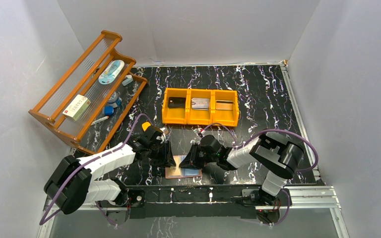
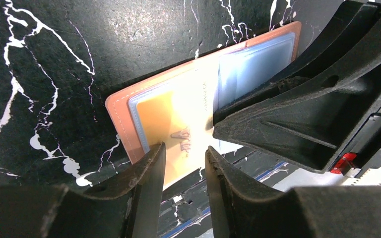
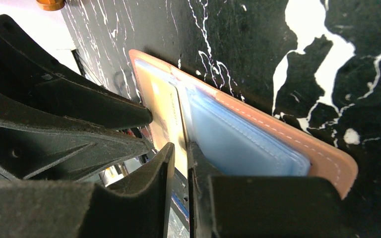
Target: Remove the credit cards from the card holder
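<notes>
The card holder (image 1: 183, 172) lies open and flat on the black marbled table (image 1: 258, 94), at the lower centre of the top view. A yellow-orange pocket is stitched into its pale blue lining. The right gripper (image 3: 181, 148) is closed to a slit, at that pocket's edge. The left gripper (image 2: 184, 151) hangs over the pocket's near edge, fingers narrowly parted and released.

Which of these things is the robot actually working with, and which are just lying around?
In the job: card holder, yellow pocket in it, left fingers, right fingers.
Just lying about: wooden rack, small items on its shelves, cards in the orange tray.
</notes>
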